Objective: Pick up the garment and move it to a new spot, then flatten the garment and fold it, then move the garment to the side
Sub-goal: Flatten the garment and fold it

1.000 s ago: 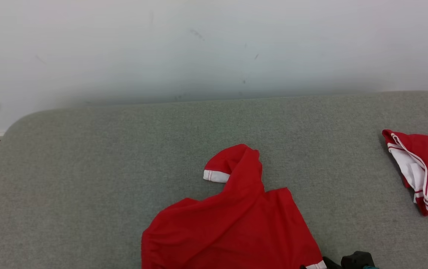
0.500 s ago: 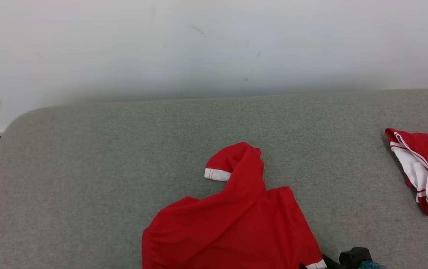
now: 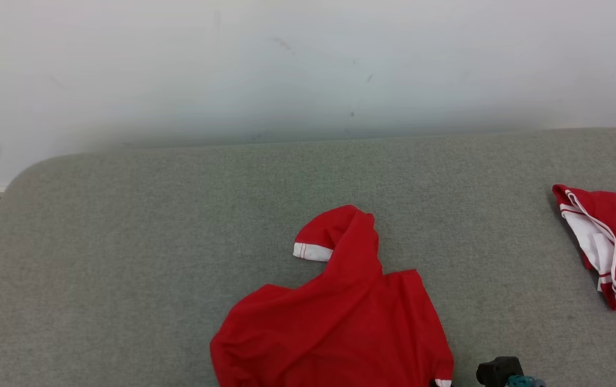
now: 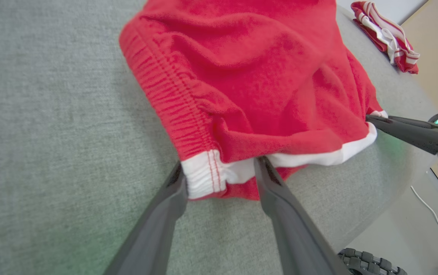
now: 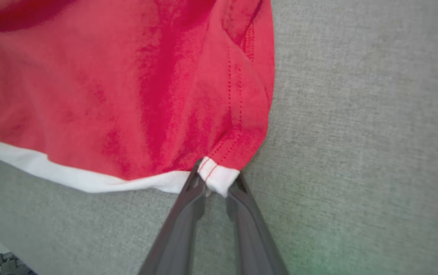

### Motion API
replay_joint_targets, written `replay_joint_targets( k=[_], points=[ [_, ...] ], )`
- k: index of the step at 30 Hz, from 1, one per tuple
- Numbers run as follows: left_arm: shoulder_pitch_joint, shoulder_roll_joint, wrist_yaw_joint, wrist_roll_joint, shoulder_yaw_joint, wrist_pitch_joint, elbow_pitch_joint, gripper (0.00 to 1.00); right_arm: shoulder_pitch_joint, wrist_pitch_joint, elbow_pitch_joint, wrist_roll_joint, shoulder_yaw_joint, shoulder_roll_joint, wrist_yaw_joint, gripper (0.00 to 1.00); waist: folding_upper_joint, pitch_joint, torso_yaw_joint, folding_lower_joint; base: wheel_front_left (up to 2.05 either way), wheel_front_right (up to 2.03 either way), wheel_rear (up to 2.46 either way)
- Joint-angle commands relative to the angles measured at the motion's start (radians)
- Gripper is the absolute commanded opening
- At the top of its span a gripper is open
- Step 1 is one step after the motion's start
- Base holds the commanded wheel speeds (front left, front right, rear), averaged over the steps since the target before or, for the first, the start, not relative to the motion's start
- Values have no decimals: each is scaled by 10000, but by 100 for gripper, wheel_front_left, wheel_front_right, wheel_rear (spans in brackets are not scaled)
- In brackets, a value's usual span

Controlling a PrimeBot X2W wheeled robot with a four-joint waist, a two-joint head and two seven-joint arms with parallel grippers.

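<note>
I have the red garment with a white hem band (image 3: 340, 322) lying crumpled near the front edge of the grey fabric-covered bench (image 3: 125, 242), with one loose part flopped away towards the wall. My right gripper (image 5: 218, 175) has its jaws nearly together on one corner of the hem, pinching the white band where a stitched seam ends. My left gripper (image 4: 219, 168) straddles the other corner, beside the ribbed elastic edge. Its jaws are spread with the white band between them, not clamped as far as I can see. I judge the two corners were picked so the cloth hangs open along one edge when lifted, which should make flattening easier. A second red garment with white stripes (image 3: 603, 242) sits well apart at the bench's right end, and I want to keep clear of it.
</note>
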Motion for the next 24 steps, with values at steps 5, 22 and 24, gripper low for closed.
replay_joint_targets(
  k=[5, 22, 24],
  points=[
    [-325, 128, 6, -469, -637, -197, 101, 0, 127, -155, 190, 998, -120, 227, 57, 0, 0, -131, 80, 0, 0, 0, 0],
    [-575, 1345, 17, -3671, -748, 902, -4418, 0, 771, -140, -4338, 4894, -2324, -1261, 55, 0, 0, -703, -314, 0, 0, 0, 0],
    [-651, 1506, 77, -3965, -650, 1207, -5373, 0, 889, -105, -5201, 5248, -2708, -1381, 57, 0, 0, -735, -418, 0, 0, 0, 0]
  ],
)
